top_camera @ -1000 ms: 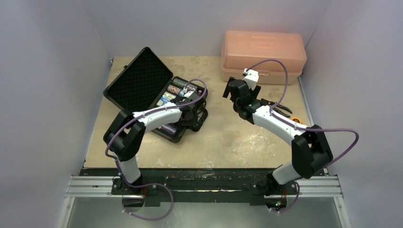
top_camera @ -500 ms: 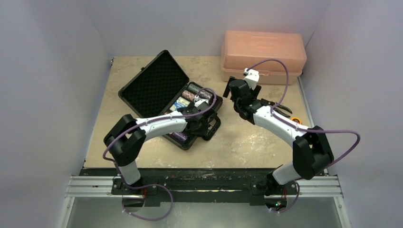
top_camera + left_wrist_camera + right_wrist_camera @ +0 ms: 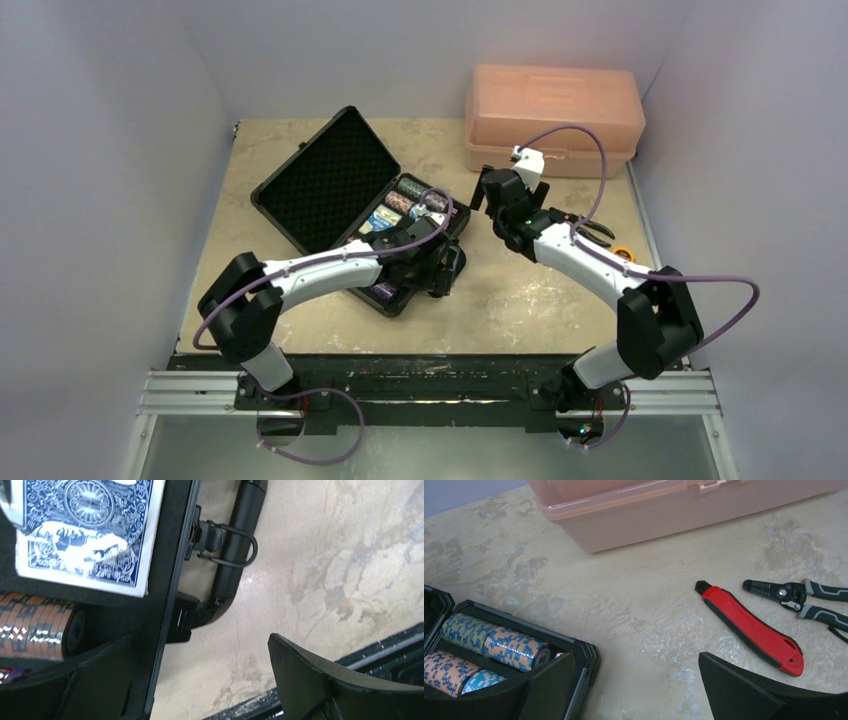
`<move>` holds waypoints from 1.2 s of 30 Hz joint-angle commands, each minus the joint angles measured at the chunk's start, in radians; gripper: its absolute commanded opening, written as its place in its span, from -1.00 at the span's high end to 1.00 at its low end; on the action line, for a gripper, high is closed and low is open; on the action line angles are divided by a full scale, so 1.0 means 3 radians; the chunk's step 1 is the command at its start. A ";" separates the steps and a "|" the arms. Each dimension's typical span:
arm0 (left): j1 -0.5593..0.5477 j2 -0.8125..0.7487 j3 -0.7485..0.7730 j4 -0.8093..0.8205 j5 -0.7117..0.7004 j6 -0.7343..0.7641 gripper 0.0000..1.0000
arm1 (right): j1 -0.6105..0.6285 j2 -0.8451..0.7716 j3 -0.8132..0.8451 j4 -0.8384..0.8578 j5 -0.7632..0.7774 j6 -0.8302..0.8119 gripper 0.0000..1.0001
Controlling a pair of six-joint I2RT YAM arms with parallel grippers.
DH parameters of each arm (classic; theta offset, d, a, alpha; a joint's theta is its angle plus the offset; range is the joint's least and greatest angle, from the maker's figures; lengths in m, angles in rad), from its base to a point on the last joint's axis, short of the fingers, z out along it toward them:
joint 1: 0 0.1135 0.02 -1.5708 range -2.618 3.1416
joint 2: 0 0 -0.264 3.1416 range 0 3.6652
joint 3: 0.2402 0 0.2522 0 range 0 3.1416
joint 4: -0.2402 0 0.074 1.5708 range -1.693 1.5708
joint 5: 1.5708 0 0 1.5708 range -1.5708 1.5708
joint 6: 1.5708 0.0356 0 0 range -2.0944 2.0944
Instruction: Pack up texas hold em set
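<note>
The black poker case [image 3: 322, 178] lies open on the table, foam lid up at the left, tray [image 3: 405, 215] filled with rolls of chips. In the left wrist view a blue-backed card deck [image 3: 85, 530] and an orange chip roll [image 3: 32, 632] sit in the tray, with the case handle [image 3: 239, 535] and a latch [image 3: 181, 622] at its front edge. My left gripper [image 3: 447, 272] [image 3: 200, 680] is open beside that front edge, holding nothing. My right gripper [image 3: 485, 192] [image 3: 634, 690] is open by the tray's far right corner [image 3: 585, 661], next to blue chip rolls [image 3: 494, 640].
A closed pink plastic box [image 3: 553, 118] [image 3: 664, 510] stands at the back right. A red utility knife [image 3: 751, 627] and wire strippers [image 3: 804, 597] lie on the table right of my right gripper. Yellow tape [image 3: 624, 251] sits near the right edge.
The case slid right across the table with my left gripper shut on its handle. The left gripper has since opened and let go. My right arm barely moved.
</note>
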 commanded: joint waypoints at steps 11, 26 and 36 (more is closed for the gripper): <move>-0.0043 -0.1231 0.0309 -0.0661 0.0104 0.0735 -0.91 | -0.0014 -0.0476 -0.0109 -0.0246 -0.0117 0.0081 -0.98; 0.1424 -0.1817 0.0867 -0.1220 0.0276 0.1274 -0.72 | -0.0018 -0.0739 -0.0309 -0.0360 -0.0175 0.0100 -0.98; 0.2758 -0.1652 0.1169 -0.1236 0.0756 0.1130 -0.65 | -0.0015 -0.0786 -0.0412 -0.0354 -0.0298 0.0123 -0.98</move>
